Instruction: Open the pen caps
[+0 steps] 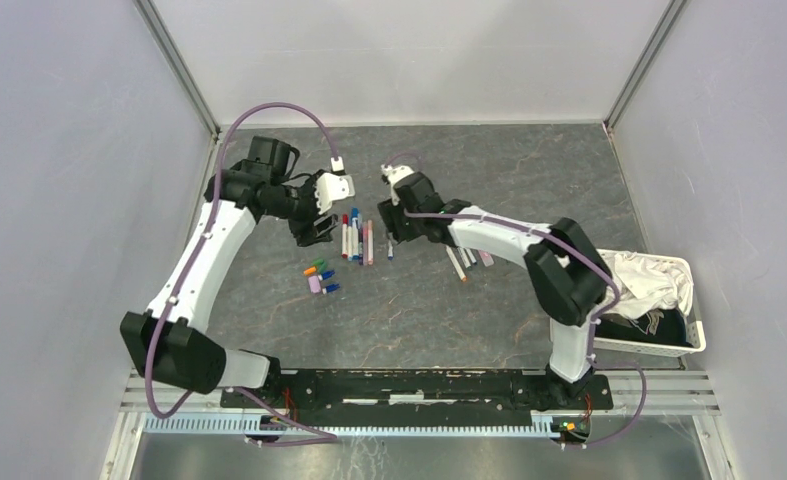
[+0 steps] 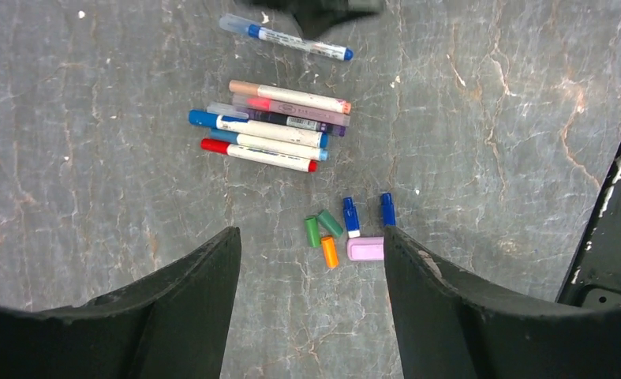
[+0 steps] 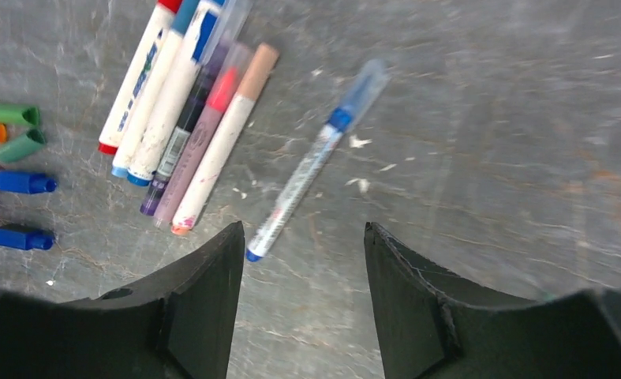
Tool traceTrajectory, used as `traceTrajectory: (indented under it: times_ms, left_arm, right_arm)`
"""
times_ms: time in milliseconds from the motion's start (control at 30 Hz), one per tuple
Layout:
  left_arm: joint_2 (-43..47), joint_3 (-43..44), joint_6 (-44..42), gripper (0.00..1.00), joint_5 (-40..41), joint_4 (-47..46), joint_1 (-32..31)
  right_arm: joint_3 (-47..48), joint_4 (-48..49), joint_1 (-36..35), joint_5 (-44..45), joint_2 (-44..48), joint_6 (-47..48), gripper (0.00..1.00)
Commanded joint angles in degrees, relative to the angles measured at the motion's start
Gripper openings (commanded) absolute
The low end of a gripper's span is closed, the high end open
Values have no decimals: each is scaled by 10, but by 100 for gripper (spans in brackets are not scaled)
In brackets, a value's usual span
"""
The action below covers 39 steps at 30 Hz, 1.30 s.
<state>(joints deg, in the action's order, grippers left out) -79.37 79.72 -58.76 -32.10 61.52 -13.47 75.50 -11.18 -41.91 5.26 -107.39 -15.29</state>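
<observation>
Several pens (image 1: 357, 238) lie side by side at the table's middle; they also show in the left wrist view (image 2: 271, 126) and the right wrist view (image 3: 185, 118). One slim blue-ended pen (image 3: 307, 170) with a clear cap lies apart, just ahead of my right gripper (image 3: 303, 233), which is open and empty above the table. Loose pen caps (image 1: 319, 277) lie in a cluster: green (image 2: 312, 231), orange (image 2: 330, 251), blue (image 2: 351, 216), pink (image 2: 365, 249). My left gripper (image 2: 311, 237) is open and empty, hovering above the caps. A few more pens (image 1: 464, 262) lie under the right forearm.
A white basket (image 1: 691, 330) holding a white cloth stands at the right near edge. Grey walls close in the table on the left, back and right. The right arm (image 1: 499, 235) stretches across the middle of the table.
</observation>
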Motion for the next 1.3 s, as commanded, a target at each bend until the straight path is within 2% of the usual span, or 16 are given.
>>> traceTrajectory:
  times_ms: [0, 133, 200, 367, 500, 600, 667, 733, 767, 1033, 1133, 1267]
  left_arm:
    - [42, 1, 84, 73, -1, -25, 5]
    - [68, -8, 147, 78, 25, -87, 9]
    - [75, -11, 170, 98, 40, -107, 10]
    - [85, -14, 180, 100, 55, -123, 11]
    - [87, -13, 182, 100, 48, -129, 11]
    - [69, -15, 169, 100, 13, -105, 11]
    - [48, -16, 123, 100, -38, -51, 11]
    - [33, -19, 101, 100, -54, -27, 10]
    - [32, -23, 94, 100, -54, -27, 10]
    - [50, -79, 58, 100, -59, -70, 10]
    - [45, -102, 24, 100, -64, -70, 10]
    - [73, -160, -78, 100, -92, -73, 10]
  right_arm:
    - [42, -8, -21, 27, -57, -27, 62]
    - [82, -24, -29, 39, -96, -26, 61]
    - [93, -32, -30, 50, -109, -24, 57]
    - [95, -33, -31, 65, -128, -15, 50]
    - [93, -34, -31, 71, -140, -4, 41]
    - [84, -35, -31, 78, -145, 1, 25]
    - [79, -37, -29, 77, -143, 1, 16]
    - [70, -36, -25, 70, -133, 3, 8]
    - [66, -35, -22, 65, -124, 5, 0]
    - [16, 4, 5, -19, -14, 34, 0]
    - [17, -8, 10, -84, 17, 45, 0]
    - [11, -30, 11, -211, 49, 62, 0]
